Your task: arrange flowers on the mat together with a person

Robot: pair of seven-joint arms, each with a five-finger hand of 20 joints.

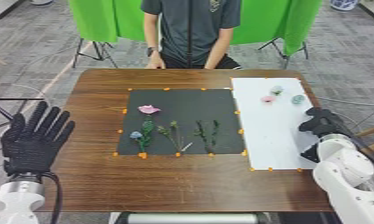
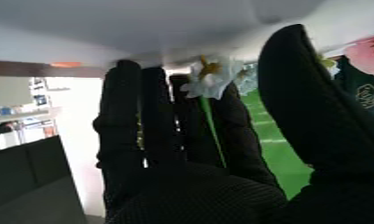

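Observation:
At the left side of the table my left hand [image 1: 31, 145] is open, palm up front with its fingers spread. My right hand [image 1: 322, 123] is at the right edge of the white mat [image 1: 265, 130]. On the black mat [image 1: 175, 97] lie a pink flower [image 1: 149, 109], a blue flower [image 1: 136, 135] and several green stems [image 1: 201, 132]. In the right wrist view my right hand [image 2: 192, 195] is open, with straight fingers and the thumb apart. A white flower [image 2: 212, 77] shows at its fingertips; whether it is held I cannot tell.
Near the white mat's far end lie a small pink flower [image 1: 268, 99], a pale blue-green one [image 1: 277, 90] and another [image 1: 297, 99]. Orange tape pieces mark both mats' edges. Brown wood [image 1: 183, 185] borders the mats. In the right wrist view a pink flower [image 2: 370, 56] is beyond the thumb.

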